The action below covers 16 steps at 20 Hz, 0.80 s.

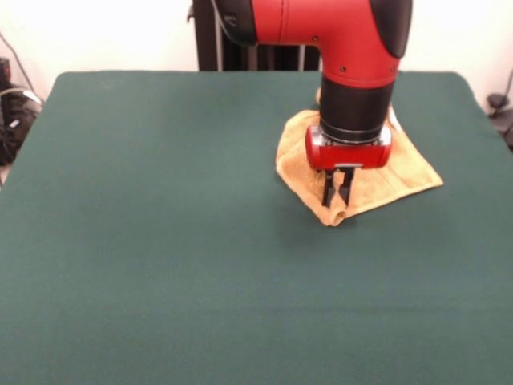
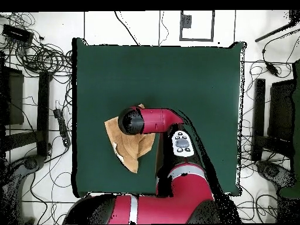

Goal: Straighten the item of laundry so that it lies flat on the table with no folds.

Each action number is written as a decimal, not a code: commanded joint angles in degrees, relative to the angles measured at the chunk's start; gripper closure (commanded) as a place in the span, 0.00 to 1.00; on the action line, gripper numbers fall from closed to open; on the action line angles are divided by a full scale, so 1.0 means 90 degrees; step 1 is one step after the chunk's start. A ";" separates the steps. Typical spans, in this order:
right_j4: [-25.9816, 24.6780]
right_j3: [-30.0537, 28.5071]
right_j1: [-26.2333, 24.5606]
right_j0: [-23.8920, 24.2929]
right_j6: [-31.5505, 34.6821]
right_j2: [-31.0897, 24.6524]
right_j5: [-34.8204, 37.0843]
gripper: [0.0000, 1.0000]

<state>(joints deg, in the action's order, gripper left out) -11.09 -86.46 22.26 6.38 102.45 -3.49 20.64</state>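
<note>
Orange-tan terry is what I have under the arm: the towel [image 1: 401, 172] lies crumpled in the right half of the front view, a little above mid-height, on the dark green table [image 1: 160, 241]. Its lower corner is rolled into a small tube pointing toward the bottom of the frame, and its right corner spreads out flat toward the right edge. My end effector [image 1: 337, 192] hangs straight down over that rolled corner, its two dark fingers [image 1: 328, 189] close together with only a thin gap; their tips sit right at the fold, but I cannot tell whether they are pinching cloth or merely touching it. In the overhead view the towel [image 2: 130, 153] shows left of centre, partly hidden beneath the red arm [image 2: 153, 121], with folded layers visible along its lower edge
</note>
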 commanded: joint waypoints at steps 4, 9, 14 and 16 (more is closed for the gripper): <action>0.0041 0.0704 -0.0019 0.0063 0.0264 -0.0290 0.0692 1.00; 0.0027 0.0848 -0.0029 0.0050 0.0274 -0.0308 0.0792 1.00; 0.0081 0.1019 0.0032 0.0051 0.0237 -0.0357 0.1080 1.00; 0.0077 0.1067 0.0037 0.0042 0.0234 -0.0361 0.1134 1.00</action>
<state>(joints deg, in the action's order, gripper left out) -11.14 -81.42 21.99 6.45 102.45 -3.49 25.72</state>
